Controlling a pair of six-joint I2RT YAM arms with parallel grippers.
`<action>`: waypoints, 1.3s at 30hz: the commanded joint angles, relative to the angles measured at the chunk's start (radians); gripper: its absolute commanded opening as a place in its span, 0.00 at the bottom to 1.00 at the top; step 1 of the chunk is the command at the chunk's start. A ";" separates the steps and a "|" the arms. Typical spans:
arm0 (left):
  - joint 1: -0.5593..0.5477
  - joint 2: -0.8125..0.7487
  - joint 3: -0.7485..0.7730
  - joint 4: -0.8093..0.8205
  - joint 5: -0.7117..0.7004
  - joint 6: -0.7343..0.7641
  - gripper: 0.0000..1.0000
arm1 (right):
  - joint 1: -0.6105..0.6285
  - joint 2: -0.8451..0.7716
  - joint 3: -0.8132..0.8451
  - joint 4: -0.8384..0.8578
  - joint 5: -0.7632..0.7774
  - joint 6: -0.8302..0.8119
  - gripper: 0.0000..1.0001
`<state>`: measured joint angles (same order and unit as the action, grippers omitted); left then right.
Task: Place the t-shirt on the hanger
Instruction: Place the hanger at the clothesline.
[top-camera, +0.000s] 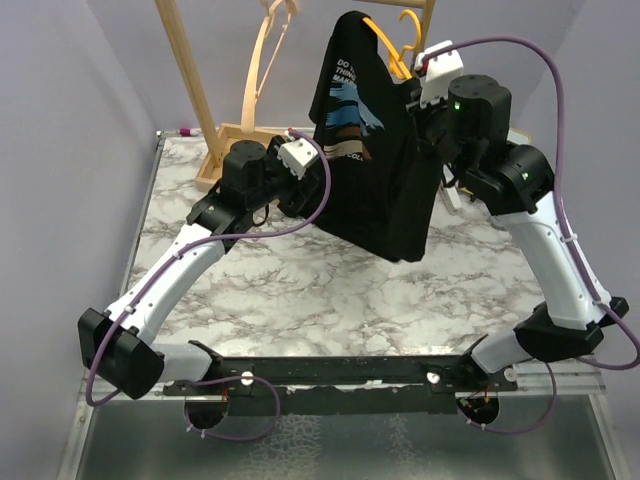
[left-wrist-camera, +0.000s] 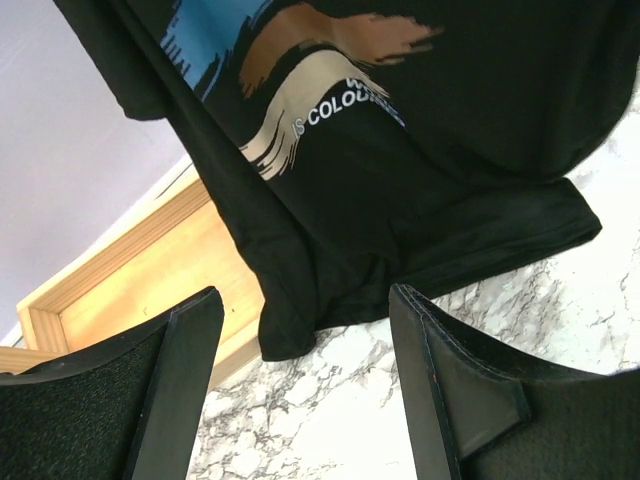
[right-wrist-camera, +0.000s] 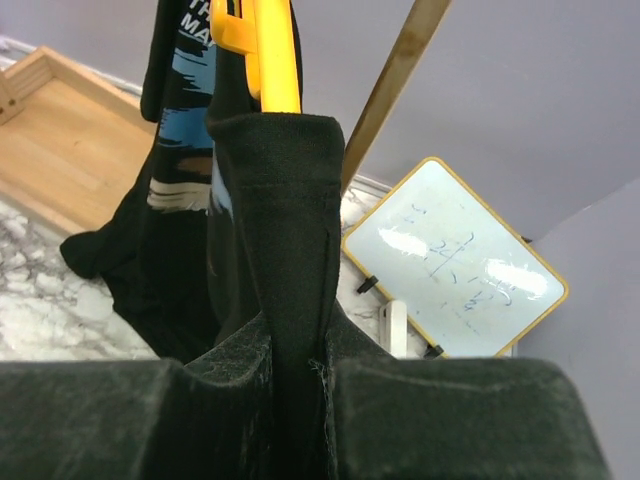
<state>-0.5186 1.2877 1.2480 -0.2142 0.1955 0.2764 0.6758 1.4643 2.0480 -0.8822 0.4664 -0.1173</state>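
The black t-shirt (top-camera: 368, 150) with its blue and tan print hangs over the yellow hanger (top-camera: 393, 48), and its hem hangs above the marble table (top-camera: 300, 290). My right gripper (top-camera: 418, 105) is up at the shirt's right shoulder. In the right wrist view its jaws (right-wrist-camera: 295, 345) are shut on a fold of the t-shirt (right-wrist-camera: 290, 200), with the hanger (right-wrist-camera: 270, 50) running down into that fold. My left gripper (top-camera: 312, 170) is low at the shirt's left side. It stands open (left-wrist-camera: 305, 300), facing the t-shirt's (left-wrist-camera: 400, 180) lower corner, and holds nothing.
A wooden rack with a tray-like base (top-camera: 235, 135) stands at the back left, with a pale wooden hanger (top-camera: 265, 60) on it. The base (left-wrist-camera: 130, 290) lies just left of the shirt's corner. A small whiteboard (right-wrist-camera: 455, 265) and a white marker (right-wrist-camera: 397, 328) lie behind the shirt.
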 joint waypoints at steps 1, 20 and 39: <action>0.006 0.009 0.006 0.032 0.040 -0.033 0.70 | -0.050 0.073 0.107 0.088 -0.033 0.010 0.01; 0.015 0.001 -0.034 0.032 0.119 -0.028 0.70 | -0.133 0.225 0.261 0.214 -0.197 0.110 0.01; 0.019 0.019 -0.051 0.063 0.146 -0.050 0.70 | -0.181 0.317 0.306 0.340 -0.114 0.123 0.01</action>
<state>-0.5049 1.3205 1.2091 -0.1871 0.3145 0.2508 0.5194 1.7706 2.3051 -0.7048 0.3084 -0.0208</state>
